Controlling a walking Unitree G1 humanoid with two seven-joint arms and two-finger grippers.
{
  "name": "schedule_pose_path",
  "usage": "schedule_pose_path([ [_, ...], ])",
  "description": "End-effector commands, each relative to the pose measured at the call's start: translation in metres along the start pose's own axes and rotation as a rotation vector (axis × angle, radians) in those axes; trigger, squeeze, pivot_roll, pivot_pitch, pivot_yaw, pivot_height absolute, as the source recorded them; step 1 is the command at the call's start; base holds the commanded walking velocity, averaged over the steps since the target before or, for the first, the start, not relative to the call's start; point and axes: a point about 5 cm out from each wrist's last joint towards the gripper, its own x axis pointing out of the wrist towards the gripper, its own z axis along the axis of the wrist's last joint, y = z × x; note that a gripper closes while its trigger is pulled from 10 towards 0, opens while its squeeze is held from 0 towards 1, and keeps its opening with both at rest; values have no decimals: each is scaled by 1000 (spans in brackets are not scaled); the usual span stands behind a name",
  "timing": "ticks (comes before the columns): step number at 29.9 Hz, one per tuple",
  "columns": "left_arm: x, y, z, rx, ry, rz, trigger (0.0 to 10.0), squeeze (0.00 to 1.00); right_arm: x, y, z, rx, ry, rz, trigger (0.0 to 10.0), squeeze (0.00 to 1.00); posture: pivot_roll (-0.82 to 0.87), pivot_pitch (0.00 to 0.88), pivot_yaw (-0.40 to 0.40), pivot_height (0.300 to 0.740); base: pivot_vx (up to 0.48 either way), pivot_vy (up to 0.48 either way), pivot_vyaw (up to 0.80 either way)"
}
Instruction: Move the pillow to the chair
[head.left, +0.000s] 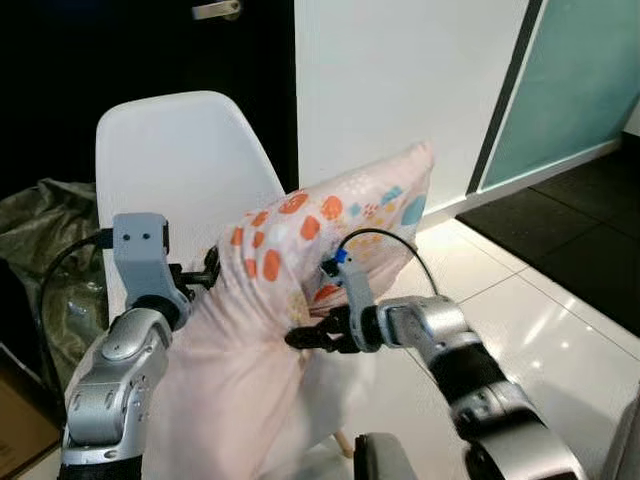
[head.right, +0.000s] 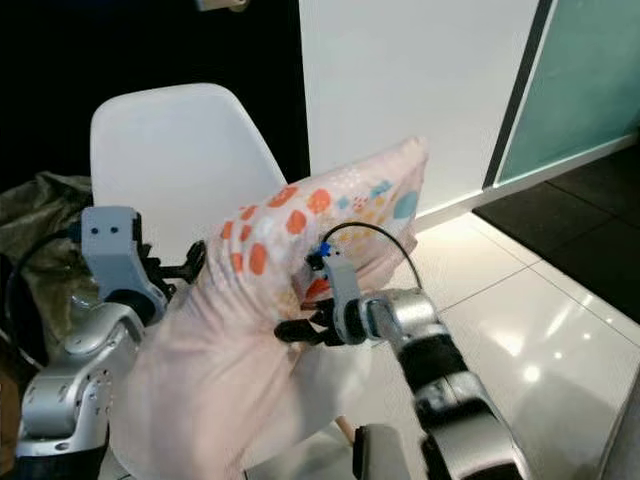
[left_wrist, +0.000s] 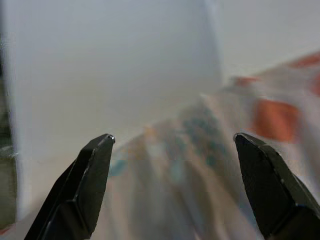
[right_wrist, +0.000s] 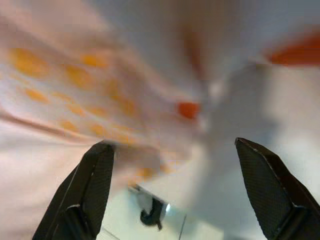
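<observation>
A glossy white tiled floor (head.left: 560, 330) meets a white wall (head.left: 400, 80), with a frosted teal glass panel (head.left: 580, 80) to the right and a dark doorway (head.left: 100, 50) behind. A white moulded plastic chair (head.left: 180, 160) stands directly ahead, its backrest upright; a crumpled olive-green bag (head.left: 45, 230) lies on the floor to its left. The pale pink pillow with orange and blue dots (head.left: 320, 230) rests on the chair between the two arms, tilted, its upper corner pointing towards the wall and its lower part lying on the seat. It rests on the chair seat, partly covering the seat from view. The left hand (head.left: 200, 275) presses against the pillow's left side, fingers spread wide in the left wrist view, with pillow fabric between them. The right hand (head.left: 310, 338) touches the pillow's right side lower down, fingers likewise wide apart around the fabric
</observation>
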Motion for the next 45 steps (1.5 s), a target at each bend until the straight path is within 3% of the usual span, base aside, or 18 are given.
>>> schedule_pose_path([
  [1,0,3,-2,14,10,13,10000,0,-4,7,1,-10,5,34,10000,1000,-202,58,-28,490,0,0,0],
  [3,0,2,-2,13,9,10,10000,0,-31,12,5,-7,-65,116,10000,1000,-204,59,-28,490,0,0,0],
  [6,-1,2,-1,13,7,10,10000,0,-43,15,12,-26,-128,166,10000,1000,-205,59,-28,490,0,0,0],
  [7,0,3,0,12,2,13,10000,0,-57,17,21,-17,-225,191,10000,753,-206,58,-27,490,0,0,0],
  [8,0,4,3,13,-10,20,10000,0,-70,14,34,-23,-361,202,10000,0,-208,57,-25,490,0,0,0],
  [9,0,4,3,13,-10,20,10000,0,-70,14,34,-23,-361,202,10000,0,-208,57,-25,490,0,0,0],
  [11,1,7,8,15,-33,37,10000,0,-86,5,51,8,-569,178,10000,0,-206,54,-22,495,0,0,0],
  [12,1,7,8,15,-33,37,10000,0,-86,5,51,8,-569,178,10000,0,-206,54,-22,495,0,0,0],
  [13,3,11,11,12,-53,61,10000,0,-92,-5,60,76,-707,139,10000,0,-201,51,-20,505,0,0,0],
  [18,3,14,11,20,-55,77,10000,0,-88,-10,60,152,-784,116,10000,0,-188,43,-15,525,0,0,0],
  [27,3,14,14,26,-65,72,10000,0,-86,-16,47,198,-766,70,10000,0,-181,33,-14,550,0,0,0],
  [29,4,12,15,24,-69,64,10000,0,-89,-29,27,117,-602,-59,10000,0,-184,26,-17,565,0,0,0],
  [31,4,12,15,23,-70,62,10000,0,-89,-35,22,115,-562,-100,10000,0,-185,25,-18,570,0,0,0],
  [34,4,12,15,22,-72,61,10000,0,-93,-54,3,193,-431,-214,10000,0,-186,25,-19,585,0,0,0],
  [37,4,11,15,20,-72,60,10000,0,-99,-60,-7,218,-371,-246,10000,0,-189,30,-22,595,0,0,0],
  [39,4,11,15,19,-70,60,10000,0,-106,-61,-7,219,-379,-244,10000,0,-191,32,-21,600,0,0,0],
  [42,4,11,13,16,-66,59,10000,0,-129,-53,16,147,-520,-178,10000,0,-196,36,-19,619,0,0,0],
  [45,4,10,13,16,-65,58,10000,0,-134,-50,22,130,-556,-154,10000,0,-196,36,-19,624,0,0,0],
])
